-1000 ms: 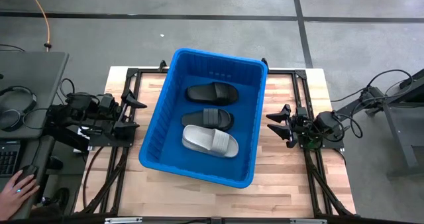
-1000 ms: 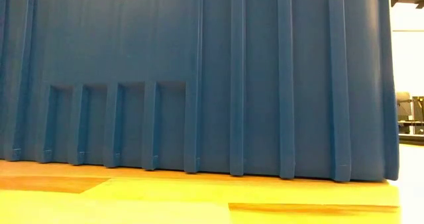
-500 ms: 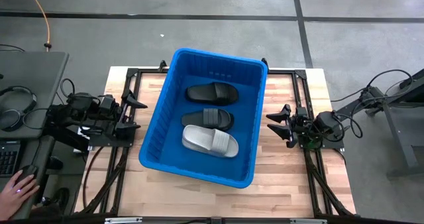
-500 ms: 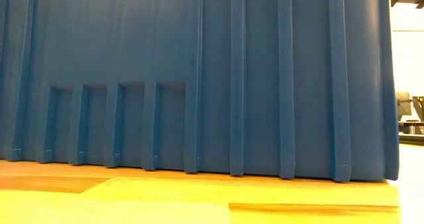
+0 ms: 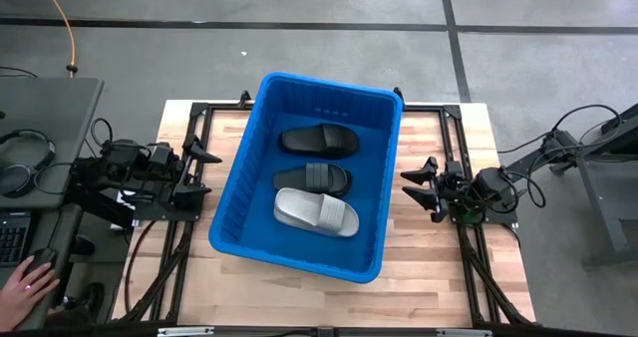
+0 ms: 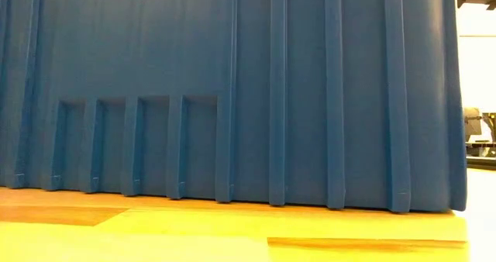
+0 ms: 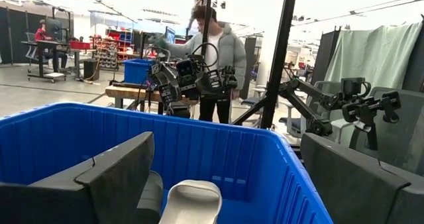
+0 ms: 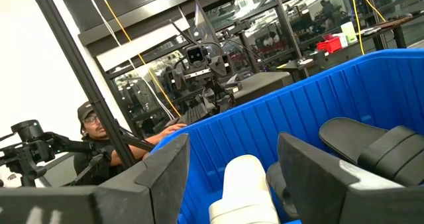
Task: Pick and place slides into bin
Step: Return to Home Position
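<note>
The left gripper (image 7: 227,148), jaws apart, faces the bin (image 7: 73,141) holding a grey slide (image 7: 192,199)

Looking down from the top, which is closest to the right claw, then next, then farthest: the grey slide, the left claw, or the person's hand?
1. The grey slide, inside the blue bin next to the right gripper.
2. The left gripper, on the bin's other side.
3. The person's hand, off the table at the picture's lower left.

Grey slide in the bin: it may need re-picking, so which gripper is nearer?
Right, slightly. The right gripper sits outside the bin wall nearest the grey slide; the left gripper beyond the opposite wall, farther off.
</note>
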`<state>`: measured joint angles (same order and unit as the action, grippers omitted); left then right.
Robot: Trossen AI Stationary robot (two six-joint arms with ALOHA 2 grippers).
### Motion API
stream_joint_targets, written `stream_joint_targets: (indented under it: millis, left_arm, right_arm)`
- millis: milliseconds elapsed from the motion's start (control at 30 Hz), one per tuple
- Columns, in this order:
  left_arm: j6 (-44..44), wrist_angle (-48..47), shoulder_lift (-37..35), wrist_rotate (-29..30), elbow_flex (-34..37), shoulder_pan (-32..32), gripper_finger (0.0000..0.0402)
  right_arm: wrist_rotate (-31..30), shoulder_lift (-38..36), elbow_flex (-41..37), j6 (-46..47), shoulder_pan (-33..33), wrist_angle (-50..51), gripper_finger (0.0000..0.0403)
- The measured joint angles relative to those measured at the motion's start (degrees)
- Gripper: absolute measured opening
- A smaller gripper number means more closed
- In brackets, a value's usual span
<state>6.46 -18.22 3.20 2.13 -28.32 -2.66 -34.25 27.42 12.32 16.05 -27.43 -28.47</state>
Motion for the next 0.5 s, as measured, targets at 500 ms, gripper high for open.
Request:
stream_joint_targets:
  millis: [500]
  left_arm:
    - [0.0,0.0,0.0,0.0,0.0,0.0,0.0367]
  right_arm:
    - [0.0,0.0,0.0,0.0,0.0,0.0,0.0217]
